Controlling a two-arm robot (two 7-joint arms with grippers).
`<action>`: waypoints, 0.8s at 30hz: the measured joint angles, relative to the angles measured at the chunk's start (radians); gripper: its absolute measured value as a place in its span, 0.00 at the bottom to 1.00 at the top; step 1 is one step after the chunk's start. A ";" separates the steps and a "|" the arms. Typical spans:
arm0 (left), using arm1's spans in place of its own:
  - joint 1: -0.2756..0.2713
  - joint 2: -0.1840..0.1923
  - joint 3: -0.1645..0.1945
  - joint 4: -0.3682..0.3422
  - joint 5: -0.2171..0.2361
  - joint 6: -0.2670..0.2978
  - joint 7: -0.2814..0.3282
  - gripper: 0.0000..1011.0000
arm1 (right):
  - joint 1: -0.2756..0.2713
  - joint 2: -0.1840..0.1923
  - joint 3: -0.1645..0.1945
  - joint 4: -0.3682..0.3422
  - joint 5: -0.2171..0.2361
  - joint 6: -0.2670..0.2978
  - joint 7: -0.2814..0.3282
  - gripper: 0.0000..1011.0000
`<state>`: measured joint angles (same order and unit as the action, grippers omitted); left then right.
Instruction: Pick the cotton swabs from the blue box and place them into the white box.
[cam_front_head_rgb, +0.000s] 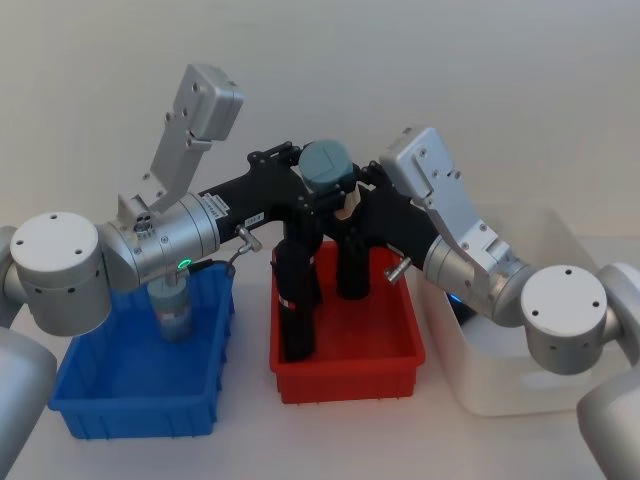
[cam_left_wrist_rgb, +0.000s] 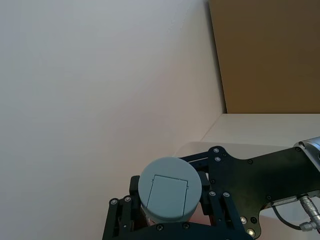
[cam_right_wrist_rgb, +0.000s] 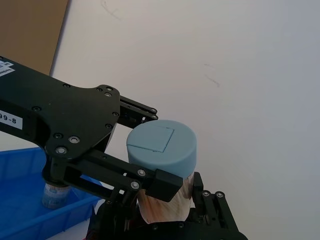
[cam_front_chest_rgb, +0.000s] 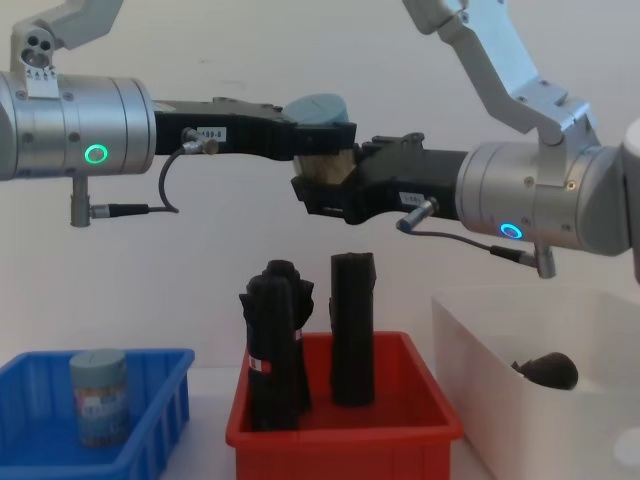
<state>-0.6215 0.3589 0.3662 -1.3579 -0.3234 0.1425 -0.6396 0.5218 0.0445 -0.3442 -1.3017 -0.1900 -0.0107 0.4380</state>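
On the left stands the blue box (cam_front_chest_rgb: 150, 385), with one tub of cotton swabs (cam_front_chest_rgb: 97, 397) upright inside it — not yet picked. Above it the left arm reaches toward the middle, and the left gripper (cam_front_chest_rgb: 318, 140) has its fingers pressed against the upper part of a second tub of cotton swabs (cam_front_chest_rgb: 322, 112), just under its grey-blue lid. This tub hangs in mid-air, high over the red bin (cam_front_chest_rgb: 345, 430) at the centre.

From the right, the right gripper (cam_front_chest_rgb: 322, 188) meets the same tub lower down; in the right wrist view its jaws sit on either side of the pale body, apparently pinching it. This looks like a hand-over between the arms, roughly midway through the carry.

In the red bin stand tall black rolled bundles (cam_front_chest_rgb: 352, 328), directly beneath the held tub, so a drop would land among them.

On the right sits the white box (cam_front_chest_rgb: 480, 385), with a dark rounded object (cam_front_chest_rgb: 546, 370) inside; no swab tubs can be seen in it. Judging from this, one tub is in transit and one remains to be collected.
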 joint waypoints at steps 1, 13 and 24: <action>0.000 0.000 0.000 0.000 0.000 0.000 0.000 0.66 | 0.000 0.000 0.000 0.000 0.000 0.000 0.000 0.63; 0.001 0.000 0.002 0.000 0.000 0.003 -0.001 0.79 | 0.002 -0.001 -0.001 0.001 0.002 -0.002 -0.002 0.63; 0.001 0.000 0.001 0.000 0.000 0.003 -0.001 0.99 | 0.001 0.001 0.000 0.002 0.003 0.000 -0.015 0.63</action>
<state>-0.6206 0.3589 0.3676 -1.3578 -0.3232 0.1458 -0.6405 0.5225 0.0455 -0.3440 -1.2999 -0.1875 -0.0110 0.4232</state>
